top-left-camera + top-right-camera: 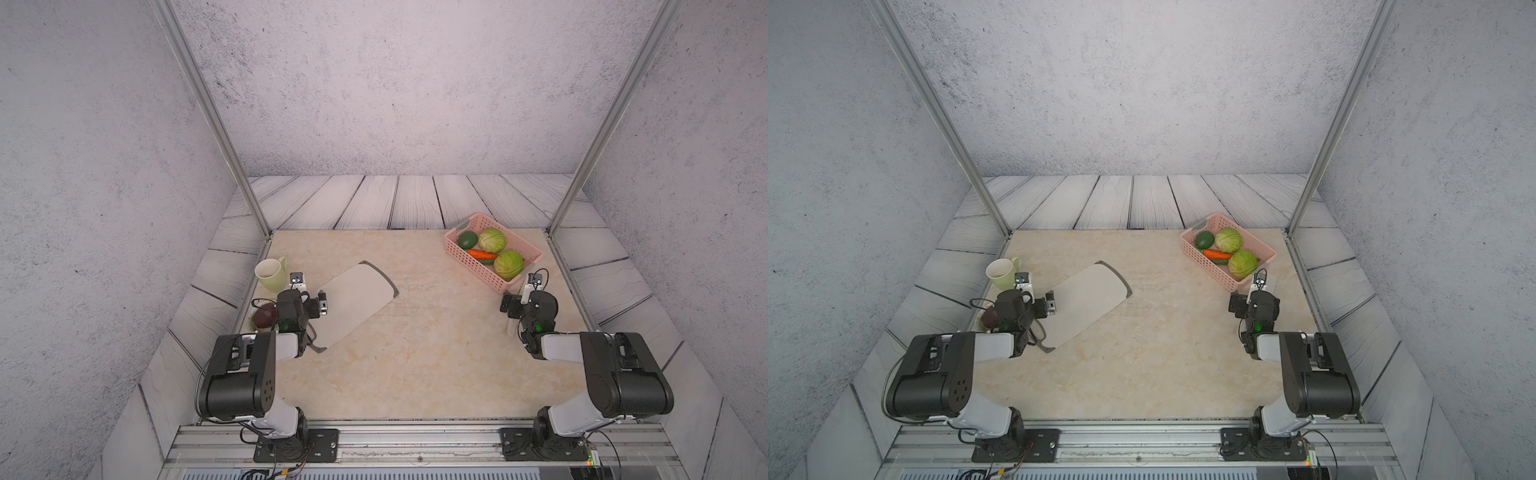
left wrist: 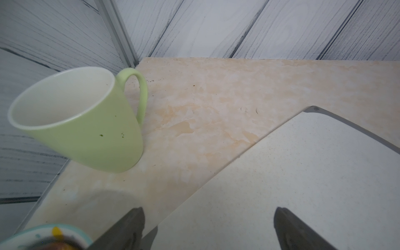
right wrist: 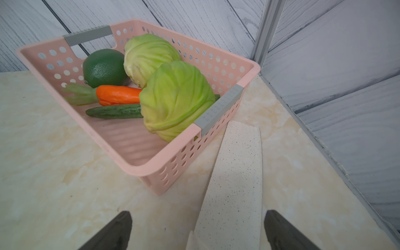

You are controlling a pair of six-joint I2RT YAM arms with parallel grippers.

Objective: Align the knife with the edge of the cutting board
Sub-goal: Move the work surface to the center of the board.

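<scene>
The cutting board (image 1: pixel 353 303) (image 1: pixel 1088 303) lies diagonally on the left half of the table, off-white with dark grey end trims. My left gripper (image 1: pixel 309 293) (image 2: pixel 208 211) hovers open over the board's (image 2: pixel 303 184) long edge nearest the mug, with nothing between its fingers. The knife (image 3: pixel 236 173), with a pale speckled blade, lies flat on the table at the far right. Its tip rests beside the basket's right side. My right gripper (image 1: pixel 519 293) (image 3: pixel 199 214) is open just above it, and the blade runs between the fingers, nearer one of them. In both top views the arm hides most of the knife.
A pink basket (image 1: pixel 469 257) (image 3: pixel 151 168) holds two cabbages, a carrot, a cucumber and a green fruit. A pale green mug (image 1: pixel 270 274) (image 2: pixel 86 121) stands at the left edge. Behind the left wrist sits a small dish (image 1: pixel 251 322) with a dark fruit. Metal frame posts stand at both back corners.
</scene>
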